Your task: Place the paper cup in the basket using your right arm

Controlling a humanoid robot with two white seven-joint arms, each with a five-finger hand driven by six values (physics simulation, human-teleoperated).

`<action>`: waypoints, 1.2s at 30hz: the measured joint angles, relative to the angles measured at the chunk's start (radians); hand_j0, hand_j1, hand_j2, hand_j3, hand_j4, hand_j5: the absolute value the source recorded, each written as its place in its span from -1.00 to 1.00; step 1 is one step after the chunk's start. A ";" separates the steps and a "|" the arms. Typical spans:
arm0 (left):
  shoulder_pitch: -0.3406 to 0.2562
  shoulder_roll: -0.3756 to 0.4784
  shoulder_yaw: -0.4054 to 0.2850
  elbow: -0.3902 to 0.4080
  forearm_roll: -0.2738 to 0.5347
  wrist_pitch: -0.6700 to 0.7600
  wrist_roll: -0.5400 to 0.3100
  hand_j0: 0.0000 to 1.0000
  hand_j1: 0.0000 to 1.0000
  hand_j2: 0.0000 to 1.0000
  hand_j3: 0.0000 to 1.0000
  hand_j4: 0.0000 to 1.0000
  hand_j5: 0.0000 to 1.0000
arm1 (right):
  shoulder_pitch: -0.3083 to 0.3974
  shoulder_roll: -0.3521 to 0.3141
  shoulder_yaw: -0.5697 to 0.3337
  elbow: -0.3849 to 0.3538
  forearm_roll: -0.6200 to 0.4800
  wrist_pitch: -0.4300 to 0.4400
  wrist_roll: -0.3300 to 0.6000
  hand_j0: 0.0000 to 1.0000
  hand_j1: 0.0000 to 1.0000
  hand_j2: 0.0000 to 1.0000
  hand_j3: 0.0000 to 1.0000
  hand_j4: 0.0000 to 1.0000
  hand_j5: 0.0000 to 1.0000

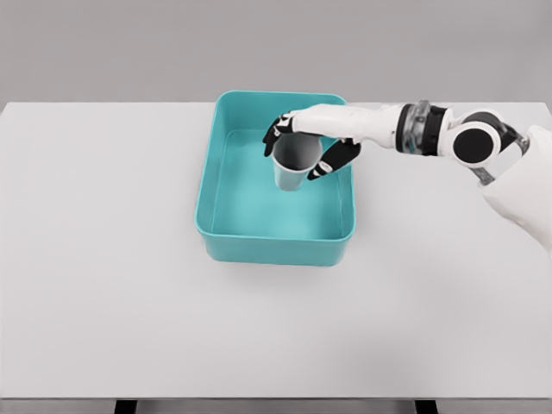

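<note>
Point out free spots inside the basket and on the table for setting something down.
Inside the basket, the floor left of and in front of the paper cup is bare. The back right is crowded: the right hand wraps the cup there. On the table, the whole left side and the wide strip in front of the basket are free.

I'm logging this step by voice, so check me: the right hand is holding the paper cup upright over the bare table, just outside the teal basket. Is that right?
Not quite. The head view shows the right hand holding the paper cup upright, but within the teal basket, not over the bare table outside it. Whether the cup's base touches the basket floor cannot be told.
</note>
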State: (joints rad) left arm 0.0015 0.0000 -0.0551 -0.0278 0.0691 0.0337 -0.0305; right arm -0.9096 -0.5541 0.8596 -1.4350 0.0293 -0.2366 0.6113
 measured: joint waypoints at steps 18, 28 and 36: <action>0.000 0.000 0.000 0.000 0.000 0.000 0.000 1.00 1.00 1.00 1.00 1.00 1.00 | 0.000 0.077 0.047 0.094 0.026 0.000 0.000 0.34 0.34 0.34 0.34 0.34 0.34; 0.000 0.000 0.000 0.000 0.000 0.000 0.000 1.00 1.00 1.00 1.00 1.00 1.00 | 0.002 0.079 0.052 0.093 0.026 0.001 0.000 0.83 0.83 0.83 0.83 0.83 0.83; 0.000 0.000 0.000 0.000 0.000 0.000 0.000 1.00 1.00 1.00 1.00 1.00 1.00 | -0.002 0.078 0.051 0.087 0.027 0.001 0.000 0.85 0.85 0.85 0.85 0.85 0.85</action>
State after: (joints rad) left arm 0.0015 0.0000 -0.0551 -0.0278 0.0691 0.0337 -0.0305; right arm -0.9112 -0.4760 0.9104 -1.3483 0.0558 -0.2357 0.6112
